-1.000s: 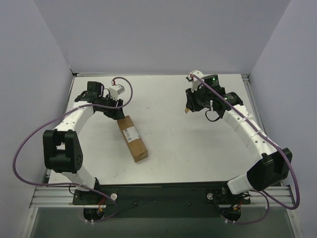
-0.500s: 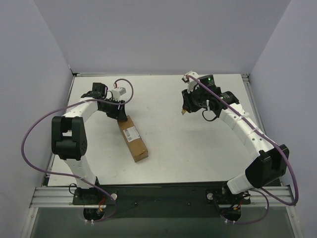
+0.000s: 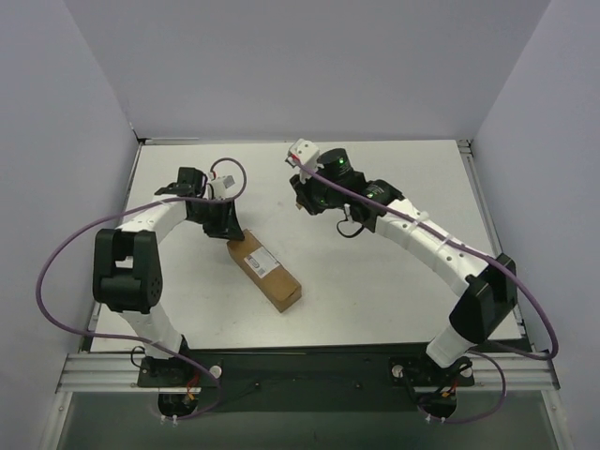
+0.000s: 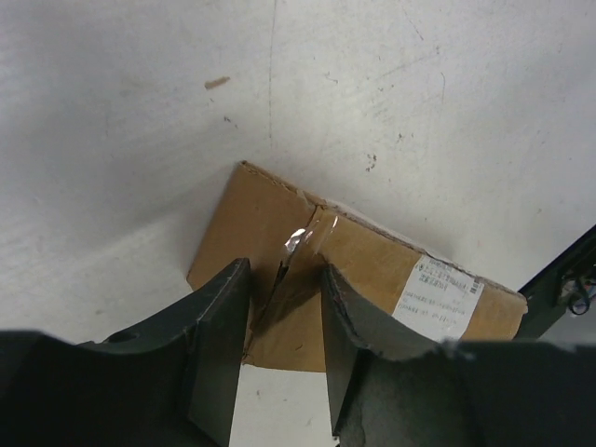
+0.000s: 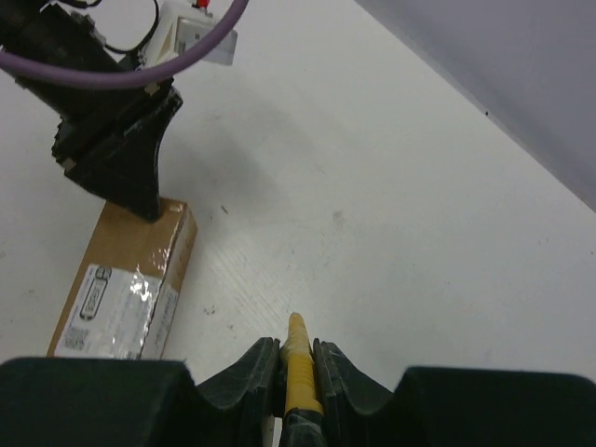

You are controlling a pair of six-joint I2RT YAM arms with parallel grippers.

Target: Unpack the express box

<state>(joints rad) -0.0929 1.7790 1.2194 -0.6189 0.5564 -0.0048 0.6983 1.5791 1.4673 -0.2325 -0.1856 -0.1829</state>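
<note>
The small, elongated brown cardboard express box lay diagonally at centre left of the overhead frame on the white desk. Its flaps were closed and its tape in place, as far as we could see. We judged the unpacking barely begun, with cutting, opening and emptying all left to do. The left tool stood at the box's upper end. Its wrist view alone showed the jaws narrowly apart over the tape seam; we could not tell whether they touched. Only the right wrist view showed the right tool clamped on a yellow utility knife, well apart from the box.
</note>
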